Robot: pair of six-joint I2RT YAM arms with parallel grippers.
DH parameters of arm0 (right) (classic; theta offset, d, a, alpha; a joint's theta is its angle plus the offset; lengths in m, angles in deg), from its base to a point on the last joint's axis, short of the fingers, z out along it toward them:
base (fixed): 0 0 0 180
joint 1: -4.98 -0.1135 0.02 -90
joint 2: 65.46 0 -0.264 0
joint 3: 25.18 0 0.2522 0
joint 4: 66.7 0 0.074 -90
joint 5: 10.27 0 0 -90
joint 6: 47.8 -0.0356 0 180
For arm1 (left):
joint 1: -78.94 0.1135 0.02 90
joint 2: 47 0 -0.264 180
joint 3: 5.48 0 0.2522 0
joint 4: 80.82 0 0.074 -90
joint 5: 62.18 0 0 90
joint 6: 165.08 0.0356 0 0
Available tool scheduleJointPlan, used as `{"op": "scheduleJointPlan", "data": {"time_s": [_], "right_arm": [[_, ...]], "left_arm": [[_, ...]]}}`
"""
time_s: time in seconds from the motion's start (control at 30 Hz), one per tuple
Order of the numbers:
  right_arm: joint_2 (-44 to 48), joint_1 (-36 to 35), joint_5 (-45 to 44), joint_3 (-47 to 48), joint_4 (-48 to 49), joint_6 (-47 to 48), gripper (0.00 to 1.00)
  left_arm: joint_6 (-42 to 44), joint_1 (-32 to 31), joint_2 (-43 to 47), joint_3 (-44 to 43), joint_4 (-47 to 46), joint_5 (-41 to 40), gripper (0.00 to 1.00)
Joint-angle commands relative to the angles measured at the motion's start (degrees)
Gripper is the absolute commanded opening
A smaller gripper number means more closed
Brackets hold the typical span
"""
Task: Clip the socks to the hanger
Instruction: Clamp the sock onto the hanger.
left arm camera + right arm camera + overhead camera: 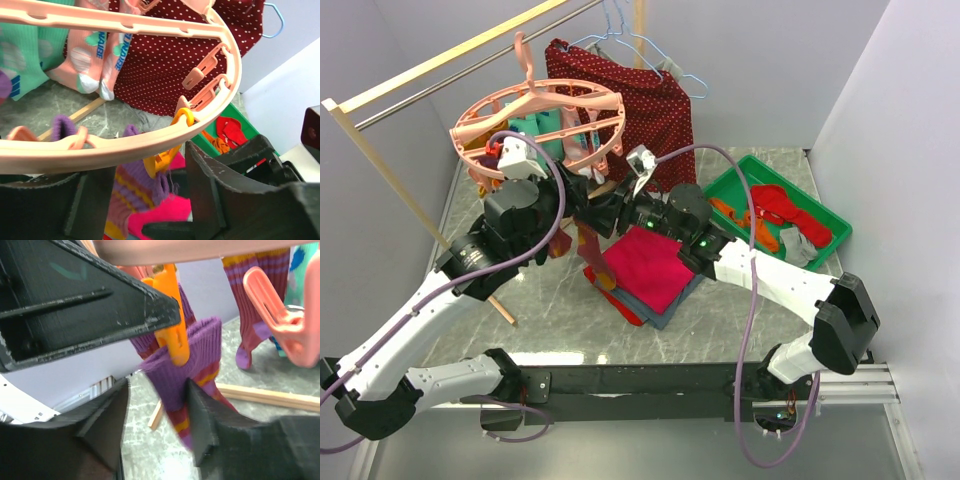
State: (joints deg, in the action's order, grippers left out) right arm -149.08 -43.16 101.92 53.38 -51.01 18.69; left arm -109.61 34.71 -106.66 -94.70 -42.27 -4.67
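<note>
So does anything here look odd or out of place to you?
One thing: an orange clip holds the purple-striped sock, while the hanger and its other clips are pink. The sock's cuff hangs slanted from it.

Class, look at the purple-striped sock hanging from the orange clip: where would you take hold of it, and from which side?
Grip the purple-striped sock at its ribbed cuff just below the orange clip, coming level from the side. It hangs down as a flat band, so a pinch across its faces probably holds best.
</note>
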Motion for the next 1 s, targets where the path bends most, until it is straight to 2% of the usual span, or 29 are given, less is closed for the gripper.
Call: {"op": "scheduleJointPlan", "data": {"time_s": [0.0,0.27,0.43,0.53,0.73,0.83,0.97], "right_arm": [[2.6,-0.1,0.7,4.3,-4.7,3.8,0.61],[3.9,6.6,6.9,8.6,-16.2,10.4,0.68],[1.4,12.9,18.1,12.4,-17.8,8.8,0.70],[-0.4,13.3,20.1,15.4,-20.7,12.9,0.71],[-6.0,13.5,26.1,19.8,-17.2,14.1,0.71],[-8.7,13.9,25.2,21.7,-16.3,14.4,0.72],[-10.2,14.6,24.3,21.9,-13.3,14.9,0.77]], "left_arm": [[0.9,0.0,1.7,0.1,-0.1,-2.9,0.59],[1.7,0.1,2.7,0.6,0.3,-5.2,0.58],[2.2,0.1,2.9,0.4,1.1,-6.2,0.58],[2.4,0.1,3.3,0.6,1.0,-6.6,0.58],[2.4,0.2,3.2,0.1,1.9,-6.7,0.58],[2.3,0.2,3.6,0.1,2.2,-6.7,0.58],[2.3,0.2,4.0,0.3,2.7,-7.1,0.58]]}}
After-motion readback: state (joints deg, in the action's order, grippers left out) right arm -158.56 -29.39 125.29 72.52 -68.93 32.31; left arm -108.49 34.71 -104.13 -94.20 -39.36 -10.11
